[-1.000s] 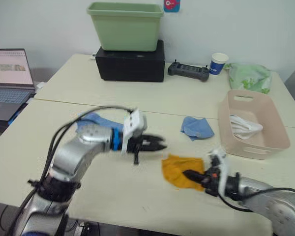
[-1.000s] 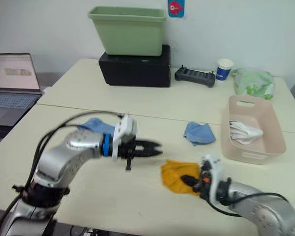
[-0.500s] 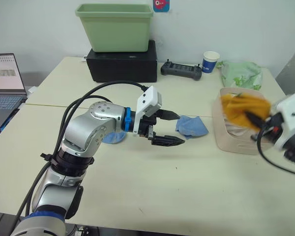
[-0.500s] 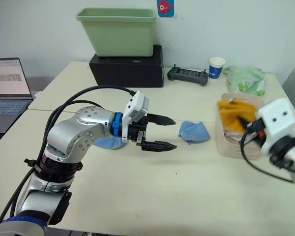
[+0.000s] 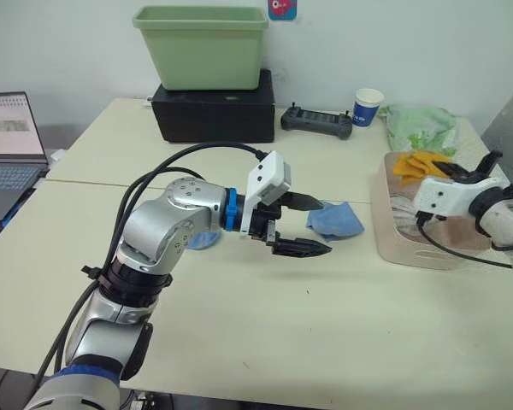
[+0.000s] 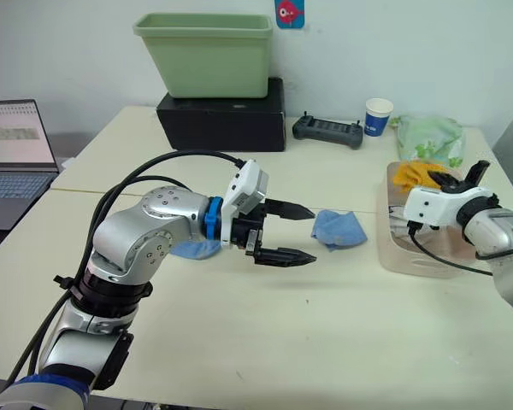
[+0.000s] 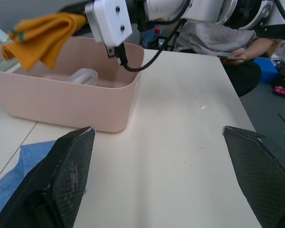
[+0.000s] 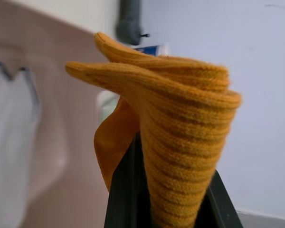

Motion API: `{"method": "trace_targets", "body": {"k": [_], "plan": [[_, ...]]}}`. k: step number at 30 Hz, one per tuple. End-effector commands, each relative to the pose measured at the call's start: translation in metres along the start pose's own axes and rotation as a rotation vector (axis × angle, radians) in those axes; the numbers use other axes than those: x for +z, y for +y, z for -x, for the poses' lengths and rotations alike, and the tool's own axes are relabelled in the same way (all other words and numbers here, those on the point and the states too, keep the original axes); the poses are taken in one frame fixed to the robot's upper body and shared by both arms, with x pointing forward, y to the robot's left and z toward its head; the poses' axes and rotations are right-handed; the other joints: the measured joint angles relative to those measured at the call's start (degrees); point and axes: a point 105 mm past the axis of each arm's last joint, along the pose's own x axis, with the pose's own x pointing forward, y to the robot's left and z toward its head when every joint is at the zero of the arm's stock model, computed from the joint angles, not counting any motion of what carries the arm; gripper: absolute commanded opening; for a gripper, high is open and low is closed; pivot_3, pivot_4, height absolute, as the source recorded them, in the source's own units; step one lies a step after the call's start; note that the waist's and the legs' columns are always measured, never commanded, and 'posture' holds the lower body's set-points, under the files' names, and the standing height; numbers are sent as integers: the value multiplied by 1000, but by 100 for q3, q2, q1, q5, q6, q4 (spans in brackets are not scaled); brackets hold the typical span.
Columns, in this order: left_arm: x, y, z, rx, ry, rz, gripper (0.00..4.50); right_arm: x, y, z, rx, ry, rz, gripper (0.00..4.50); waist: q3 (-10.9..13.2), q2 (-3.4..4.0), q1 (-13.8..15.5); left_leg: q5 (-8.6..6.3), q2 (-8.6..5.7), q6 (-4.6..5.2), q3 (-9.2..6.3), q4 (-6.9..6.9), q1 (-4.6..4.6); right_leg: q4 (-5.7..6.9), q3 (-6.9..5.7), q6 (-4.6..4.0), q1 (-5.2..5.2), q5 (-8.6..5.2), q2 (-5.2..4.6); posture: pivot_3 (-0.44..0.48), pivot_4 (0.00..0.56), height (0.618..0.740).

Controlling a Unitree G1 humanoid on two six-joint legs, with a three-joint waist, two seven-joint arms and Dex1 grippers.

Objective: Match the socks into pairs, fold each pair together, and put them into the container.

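Fingers spread, the left gripper (image 5: 303, 224) hovers empty beside a blue sock (image 5: 334, 219), having slid toward it. Over at the pink container (image 5: 419, 254), the right gripper (image 6: 454, 177) has carried the folded yellow socks (image 6: 411, 174) above it (still clamped) — drop pending.
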Motion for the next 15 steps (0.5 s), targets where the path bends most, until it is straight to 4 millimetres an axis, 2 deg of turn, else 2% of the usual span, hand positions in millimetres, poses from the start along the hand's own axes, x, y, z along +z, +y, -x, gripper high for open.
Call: {"method": "trace_targets", "body": {"k": [1, 5, 8, 12, 15], "plan": [[11, 0, -1, -2, -20, -44, 4477, -7, -4, 3, 58, 22, 10, 0, 0, 0, 5, 0, 0, 0, 0, 0, 0, 0, 0, 0, 0, 0, -1, 0, 150, 720], [11, 1, -1, 0, -21, -46, 4477, -13, -5, 4, 125, 45, 31, 0, 0, 0, 11, 0, -4, 0, 3, 4, 1, 0, -2, 0, 5, 0, -10, 0, 150, 720], [11, 2, -2, 8, -21, -44, 4477, -10, -2, 5, 207, 34, 43, 0, 0, 0, 9, 0, -4, 0, 3, 5, 1, -1, -2, 0, 5, 0, -11, 0, 150, 720], [12, 5, -2, 13, -22, -50, 4477, -4, -11, 4, 267, 9, 29, 0, 1, 1, 6, 0, -3, 0, 3, 5, 2, 2, -3, 0, 3, 0, -9, 0, 150, 720], [11, 7, -3, 17, -20, -54, 4477, -3, -9, 4, 319, 5, 35, 0, 0, 1, 5, 0, -3, 0, 4, 6, 2, 2, -3, 0, 3, 0, -10, 0, 150, 720]]}}
